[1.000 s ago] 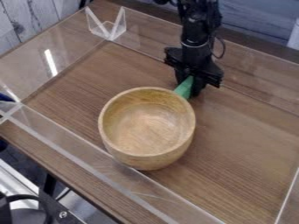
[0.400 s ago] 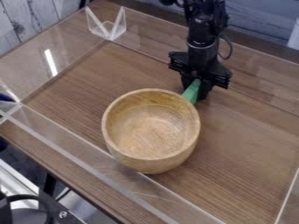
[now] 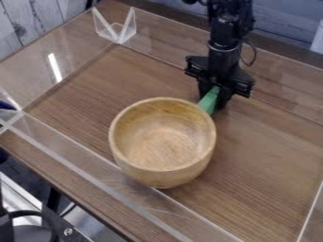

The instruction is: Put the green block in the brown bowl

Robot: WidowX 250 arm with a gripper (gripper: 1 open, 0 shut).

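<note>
A small green block [image 3: 209, 99] hangs tilted in my black gripper [image 3: 217, 91], which is shut on its upper end and points down. The block's lower tip sits just at the far right rim of the brown bowl [image 3: 161, 142]. This round wooden bowl rests on the wooden tabletop in the middle of the view, and its inside looks bare. The arm comes down from the top of the picture, right of centre.
Clear acrylic walls [image 3: 76, 156] enclose the wooden table [image 3: 89, 90] on the left, front and back. A small clear stand [image 3: 116, 25] sits at the far left corner.
The gripper with the green block has shifted slightly to the right. The bowl sits a touch further right than in the oldest frame.
</note>
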